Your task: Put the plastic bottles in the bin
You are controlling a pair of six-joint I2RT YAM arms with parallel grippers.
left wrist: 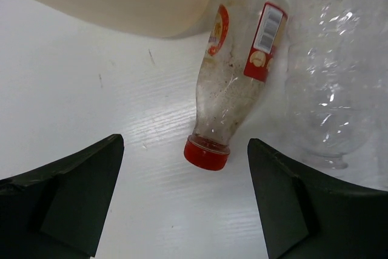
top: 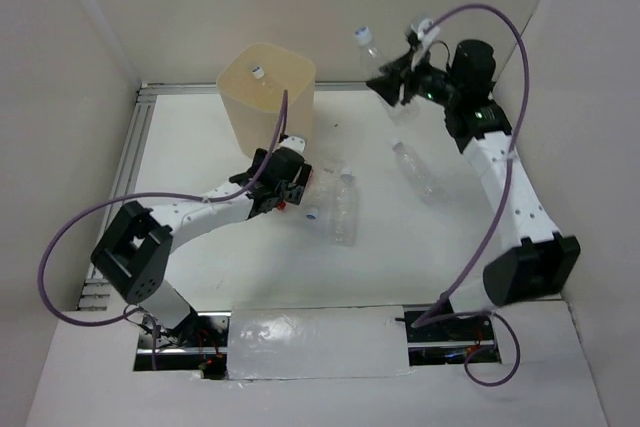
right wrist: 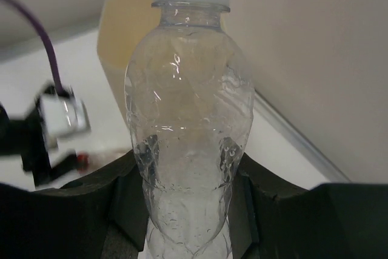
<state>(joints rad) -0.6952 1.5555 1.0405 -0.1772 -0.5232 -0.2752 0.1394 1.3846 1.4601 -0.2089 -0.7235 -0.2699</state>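
Note:
The cream bin (top: 266, 97) stands at the back left, with a white-capped bottle (top: 258, 74) inside. My left gripper (top: 284, 194) is open low over the table; in the left wrist view (left wrist: 185, 192) a red-capped bottle with a red-white label (left wrist: 233, 95) lies just ahead of the jaws, cap toward them, untouched. My right gripper (top: 397, 82) is raised at the back right, shut on a clear white-capped bottle (top: 374, 51). The right wrist view shows that gripper (right wrist: 188, 204) squeezing the bottle's lower body (right wrist: 188, 119), with the bin (right wrist: 121, 40) behind.
A clear crinkled bottle (top: 345, 209) lies right of my left gripper, also seen in the left wrist view (left wrist: 330, 89), with a white cap (top: 311, 215) beside it. Another clear bottle (top: 420, 169) lies by my right arm. White walls enclose the table.

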